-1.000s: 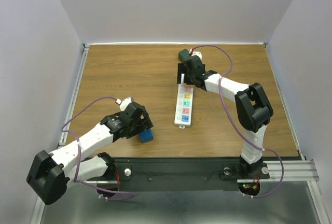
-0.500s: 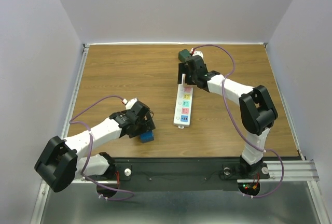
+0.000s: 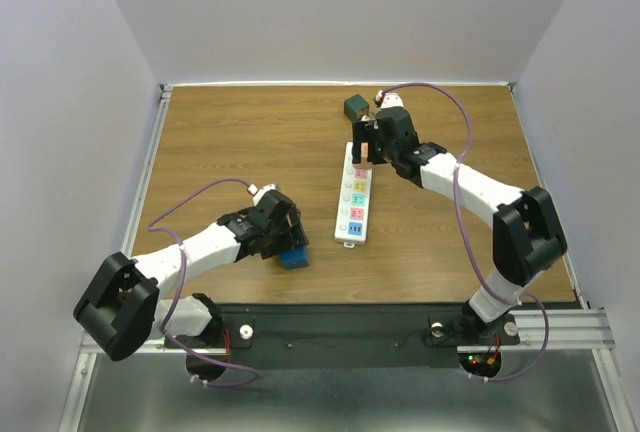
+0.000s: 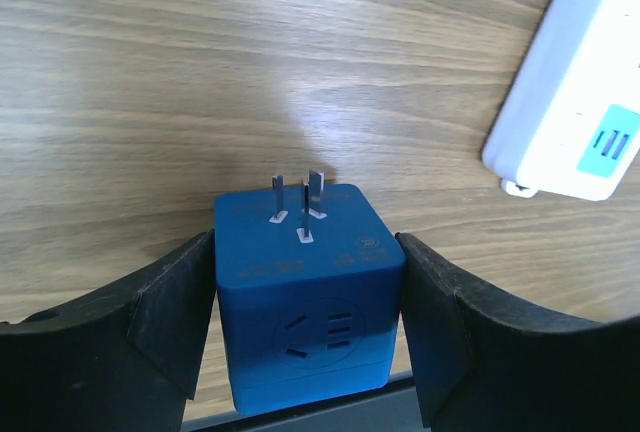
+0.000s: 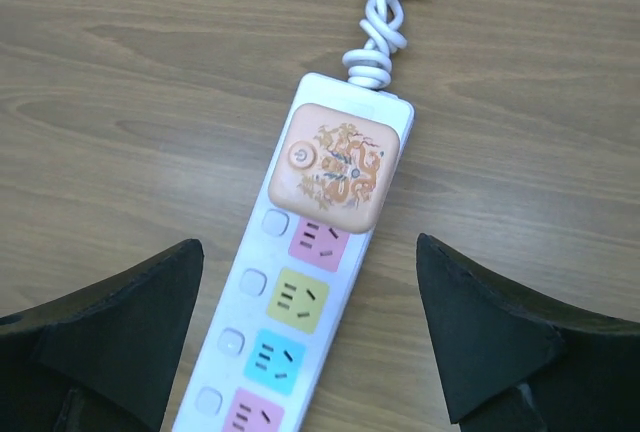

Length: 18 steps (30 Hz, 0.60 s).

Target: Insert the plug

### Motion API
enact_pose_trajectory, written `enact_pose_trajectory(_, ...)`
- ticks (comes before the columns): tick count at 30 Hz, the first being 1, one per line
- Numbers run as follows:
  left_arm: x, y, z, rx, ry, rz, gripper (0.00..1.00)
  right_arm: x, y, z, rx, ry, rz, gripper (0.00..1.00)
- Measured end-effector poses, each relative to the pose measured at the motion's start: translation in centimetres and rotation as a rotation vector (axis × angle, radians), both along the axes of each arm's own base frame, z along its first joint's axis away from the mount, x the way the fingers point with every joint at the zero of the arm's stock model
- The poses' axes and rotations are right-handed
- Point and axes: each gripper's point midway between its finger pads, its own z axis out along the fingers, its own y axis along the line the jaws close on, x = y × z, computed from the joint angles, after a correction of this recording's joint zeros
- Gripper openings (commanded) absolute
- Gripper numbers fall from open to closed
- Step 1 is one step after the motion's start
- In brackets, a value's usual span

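From above, the blue cube plug (image 3: 296,259) sits on the wooden table (image 3: 220,142) toward 7 o'clock, inside the left gripper (image 3: 288,250). The white power strip (image 3: 353,207) runs 12 to 6 at centre, with the right gripper (image 3: 366,144) over its 12 o'clock end. On the left wrist, the pads (image 4: 175,317) press flush on the cube's smooth flanks. It looks like light, rigid, glossy plastic that may slip, so it is best held on those flat sides, clear of the three thin metal prongs (image 4: 300,207). On the right wrist, the fingers (image 5: 110,332) stand wide apart and touch nothing, astride the strip's peach patterned cap (image 5: 340,164) and coloured sockets (image 5: 298,302).
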Motion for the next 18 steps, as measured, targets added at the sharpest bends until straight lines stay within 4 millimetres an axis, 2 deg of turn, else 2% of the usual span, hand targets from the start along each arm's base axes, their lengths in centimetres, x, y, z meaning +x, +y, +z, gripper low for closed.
enact_pose_trajectory(3,0.3,-0.8,0.3,-0.014,0.009,-0.017,0.0,-1.3,-0.3,1.6,-0.002,-0.044,0.062,0.89)
enact_pose_trajectory(5,1.0,-1.9,1.2,-0.043,0.004,-0.03,0.0,-3.0,-0.6,3.2,0.004,-0.089,0.119,0.89)
enact_pose_trajectory(9,3.2,-4.9,4.1,-0.12,-0.039,-0.067,0.0,-6.0,-0.2,5.9,0.011,-0.189,0.239,0.89)
enact_pose_trajectory(11,4.4,-6.5,5.5,-0.158,-0.062,-0.09,0.0,-7.5,0.9,7.3,0.02,-0.249,0.312,0.88)
enact_pose_trajectory(14,5.3,-7.7,6.9,-0.196,-0.079,-0.114,0.0,-10.1,3.0,7.9,0.018,-0.303,0.428,0.88)
enact_pose_trajectory(18,5.7,-8.1,7.2,-0.226,-0.065,-0.128,0.0,-12.9,5.0,6.5,-0.001,-0.314,0.538,0.88)
